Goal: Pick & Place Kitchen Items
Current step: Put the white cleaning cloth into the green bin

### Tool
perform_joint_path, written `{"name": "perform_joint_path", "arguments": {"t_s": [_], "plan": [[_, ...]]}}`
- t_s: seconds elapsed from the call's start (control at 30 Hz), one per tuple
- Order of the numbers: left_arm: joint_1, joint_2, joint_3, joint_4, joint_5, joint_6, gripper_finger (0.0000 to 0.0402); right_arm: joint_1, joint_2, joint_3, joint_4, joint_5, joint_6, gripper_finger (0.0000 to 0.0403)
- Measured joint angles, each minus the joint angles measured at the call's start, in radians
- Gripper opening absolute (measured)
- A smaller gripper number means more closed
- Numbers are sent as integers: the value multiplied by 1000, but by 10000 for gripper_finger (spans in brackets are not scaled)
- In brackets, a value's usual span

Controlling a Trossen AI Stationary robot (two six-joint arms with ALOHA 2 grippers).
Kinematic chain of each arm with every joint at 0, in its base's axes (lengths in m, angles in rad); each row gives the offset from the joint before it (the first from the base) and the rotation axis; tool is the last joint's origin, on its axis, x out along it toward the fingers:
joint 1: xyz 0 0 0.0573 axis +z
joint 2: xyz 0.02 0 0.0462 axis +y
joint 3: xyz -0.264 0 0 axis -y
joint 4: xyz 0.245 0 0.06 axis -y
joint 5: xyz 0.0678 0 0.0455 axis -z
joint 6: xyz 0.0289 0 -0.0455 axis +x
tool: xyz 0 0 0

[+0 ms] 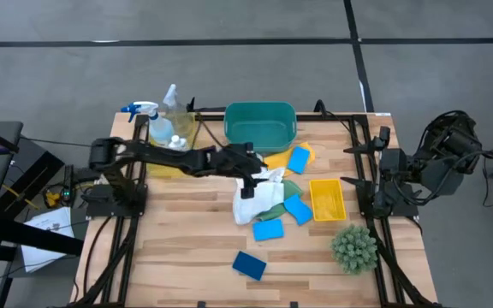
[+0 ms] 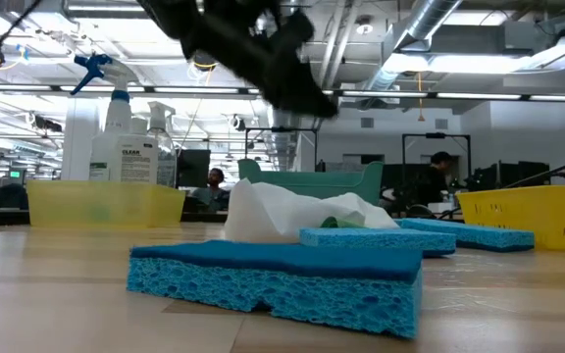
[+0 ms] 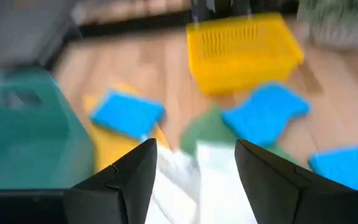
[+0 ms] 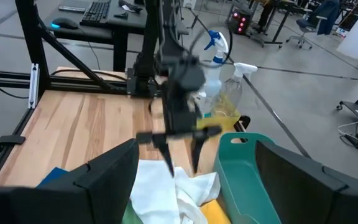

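Centrally, we note the left gripper (image 1: 251, 181) well above the white cloth (image 1: 259, 198), fingers apart, holding nothing; right gripper (image 4: 191, 180) waits right, fingers apart.

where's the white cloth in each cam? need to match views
High: white cloth mid-table, under the left tool.
Low: crumpled heap at centre, behind the dark-blue sponge.
Left wrist: pale patch between that tool's own fingers, bottom centre.
Right wrist: bottom centre, below the left tool.
Shared landmark: teal basin, beside the cloth in all four views.
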Motion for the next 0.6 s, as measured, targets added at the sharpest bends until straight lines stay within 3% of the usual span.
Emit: {"name": "perform_joint_path", "arguments": {"t_s": [0.27,0.6], "plan": [[-6,113,0,-53,49,-92,219,0,0,0,-11,-8,7,311],[-2,198,1,-90,16,-112,219,0,0,0,-42,-11,25,311]]}}
